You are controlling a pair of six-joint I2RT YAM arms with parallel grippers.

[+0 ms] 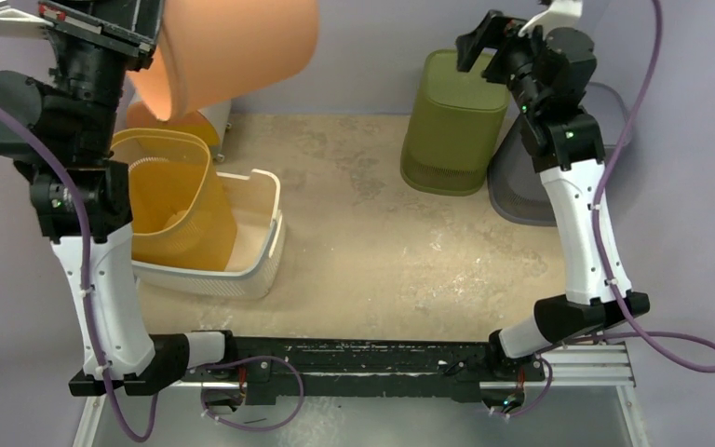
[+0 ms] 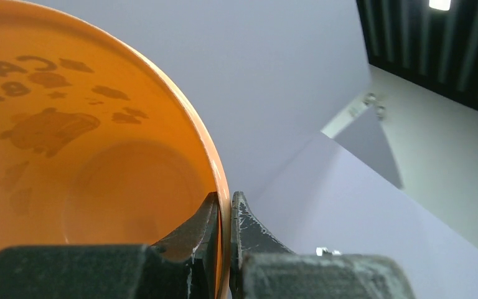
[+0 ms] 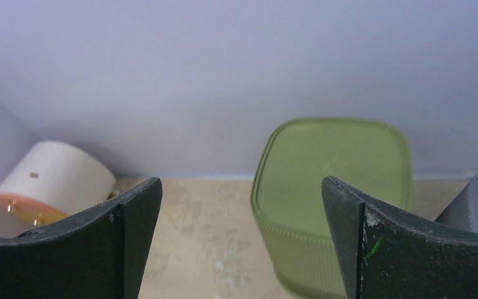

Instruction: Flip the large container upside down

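The large orange plastic bucket (image 1: pixel 233 47) hangs tilted, mouth toward 8 to 9 o'clock, its rim clamped by the left gripper (image 2: pixel 224 249). The right gripper (image 3: pixel 241 237) gapes apart.

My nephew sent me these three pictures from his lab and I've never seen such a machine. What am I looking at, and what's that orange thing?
Two robot arms are bolted to a table's near edge. The wide picture looks down from above; the other two come from cameras on each wrist. The left gripper has its jaws shut on the rim of an orange bucket, lifted and tilted in the air. The right gripper is open and empty, facing an upside-down green bin. On the table also stand a yellow basket inside a white basket.
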